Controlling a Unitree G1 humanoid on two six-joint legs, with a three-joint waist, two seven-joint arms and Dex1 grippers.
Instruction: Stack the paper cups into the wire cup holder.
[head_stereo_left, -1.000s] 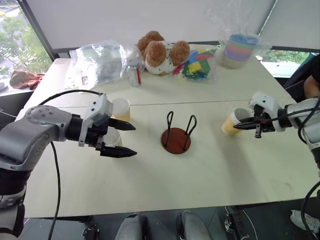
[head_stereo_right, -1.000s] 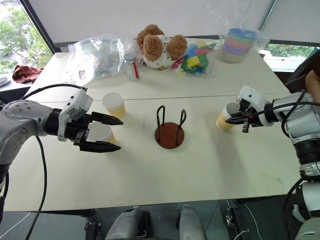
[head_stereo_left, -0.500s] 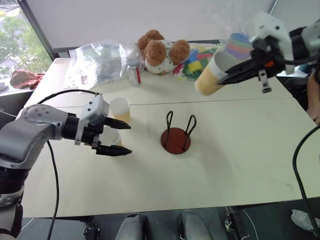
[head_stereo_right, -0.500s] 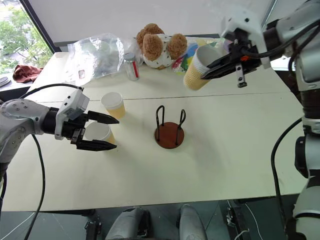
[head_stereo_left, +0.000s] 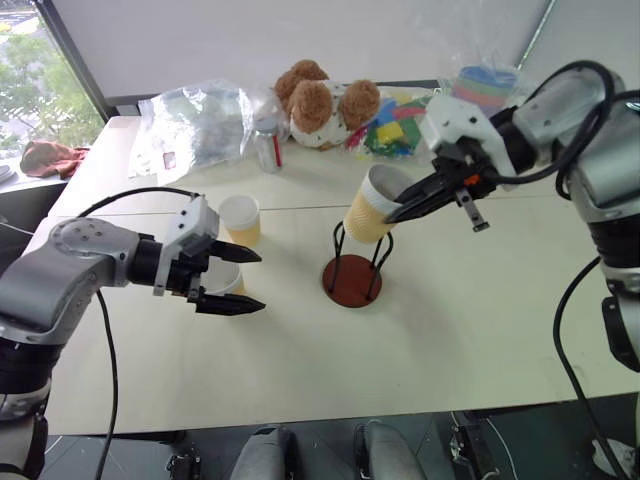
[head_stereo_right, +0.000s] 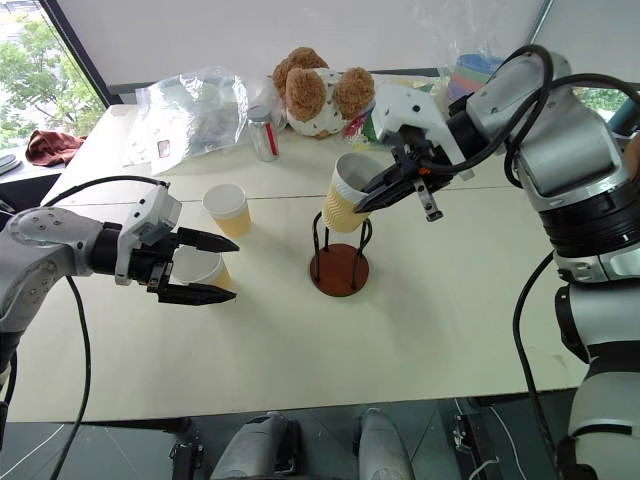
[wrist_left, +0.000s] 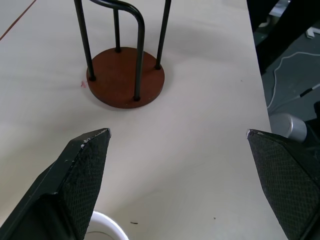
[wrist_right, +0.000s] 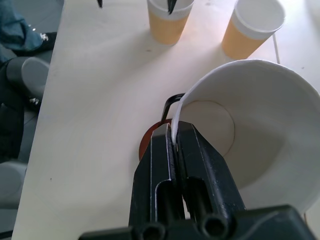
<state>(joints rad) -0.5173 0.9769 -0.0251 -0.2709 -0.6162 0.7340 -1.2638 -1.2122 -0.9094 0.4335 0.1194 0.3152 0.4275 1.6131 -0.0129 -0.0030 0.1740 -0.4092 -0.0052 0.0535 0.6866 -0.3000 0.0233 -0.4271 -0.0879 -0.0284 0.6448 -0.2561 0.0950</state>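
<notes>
Pinching the rim of one paper cup (head_stereo_left: 369, 204) between its two fingers, one inside the wall and one outside, the right gripper (head_stereo_left: 402, 211) holds it tilted in the air just above the wire cup holder (head_stereo_left: 353, 268), the cup's base close to the tops of the two black loops. The holder stands near the middle of the pale table (head_stereo_left: 450, 320) on its round reddish-brown base, with nothing inside it. On the robot's left, the left gripper (head_stereo_left: 250, 281) hangs with its fingers spread wide, one above the other, beside a second cup (head_stereo_left: 225, 278) that stands upright on the table; from the left wrist view that cup's white rim (wrist_left: 102, 227) shows just by one finger, with no contact to be seen. A third cup (head_stereo_left: 241, 218) stands upright a little farther back, near the second but apart from it. Along the far edge of the table lie a clear plastic bag (head_stereo_left: 195, 122), a small bottle (head_stereo_left: 267, 146), a brown teddy bear (head_stereo_left: 322, 103), a packet of coloured blocks (head_stereo_left: 392, 127) and stacked pastel bowls (head_stereo_left: 483, 92) in clear wrap.
</notes>
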